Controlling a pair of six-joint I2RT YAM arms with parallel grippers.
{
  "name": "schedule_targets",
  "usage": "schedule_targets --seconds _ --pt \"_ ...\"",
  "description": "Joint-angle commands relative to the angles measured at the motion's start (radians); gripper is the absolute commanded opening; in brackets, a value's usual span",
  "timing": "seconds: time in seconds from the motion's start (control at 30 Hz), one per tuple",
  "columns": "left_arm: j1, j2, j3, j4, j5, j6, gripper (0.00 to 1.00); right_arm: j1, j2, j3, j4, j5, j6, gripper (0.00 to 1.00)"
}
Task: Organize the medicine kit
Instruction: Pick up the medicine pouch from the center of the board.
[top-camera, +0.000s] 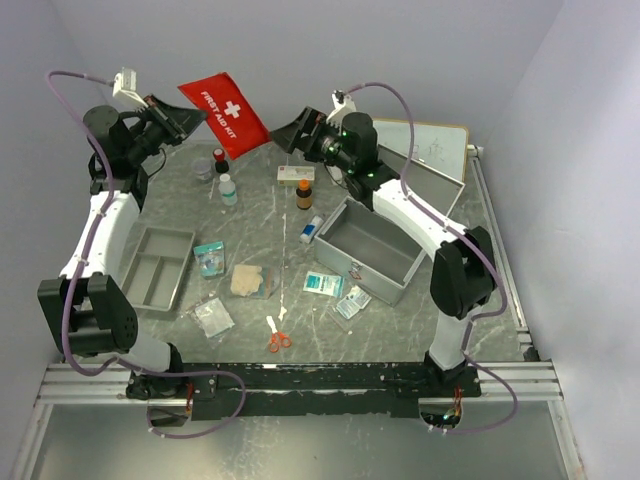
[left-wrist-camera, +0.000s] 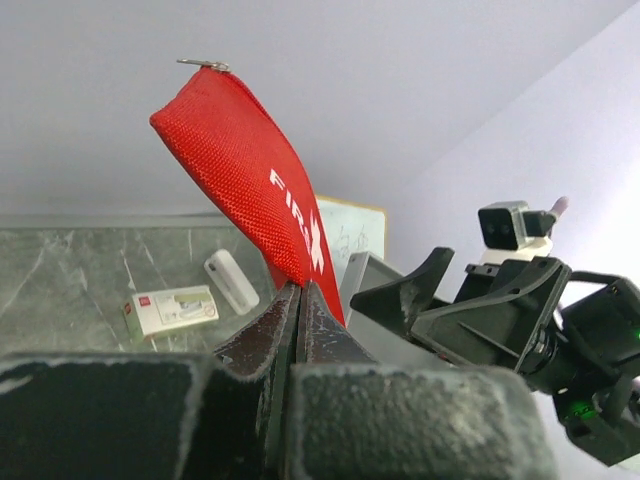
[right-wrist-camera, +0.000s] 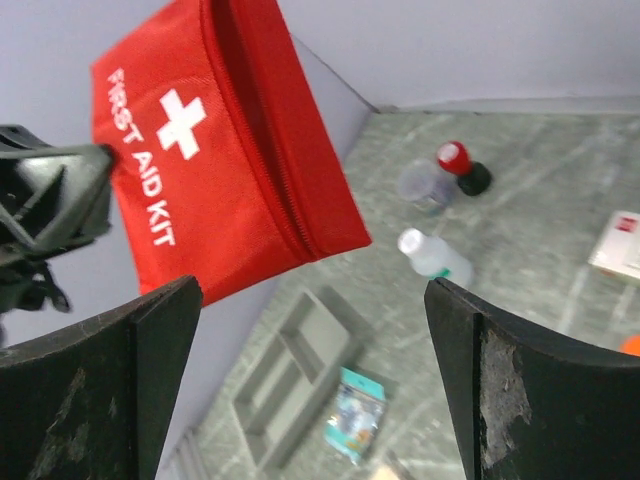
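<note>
Red pouch (top-camera: 228, 118) clamped at its lower edge in my left gripper (left-wrist-camera: 300, 300), held well above the table (top-camera: 262, 200). Right gripper (right-wrist-camera: 312, 290) gapes wide near its far edge, gripping nothing. Medicine kit (top-camera: 372, 252) sits open, right-centre, lid back.

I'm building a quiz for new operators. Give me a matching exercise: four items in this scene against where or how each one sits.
Items
1. red first aid pouch
2. silver medicine kit case
3. grey divided tray
4. orange-handled scissors

Places
A. lying near the table's front edge, middle
B. in the air, clamped in the left gripper
C. right side, lid open
D. left side, compartments empty

Pairs: 1-B, 2-C, 3-D, 4-A
</note>
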Motion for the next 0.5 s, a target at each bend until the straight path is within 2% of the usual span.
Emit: schedule_targets --seconds 0.0,0.17,0.47 --pt "0.011 -0.021 0.002 0.124 -0.072 -0.072 0.07 0.004 0.038 0.007 0.253 -0.068 0.196 0.96" --pt "0.015 -0.018 -0.014 0.169 -0.092 -0.114 0.07 0.013 0.055 -0.047 0.388 -0.067 0.322 0.96" --pt "0.014 -0.021 -0.029 0.202 -0.088 -0.141 0.07 0.064 0.163 0.035 0.426 -0.087 0.396 0.95"
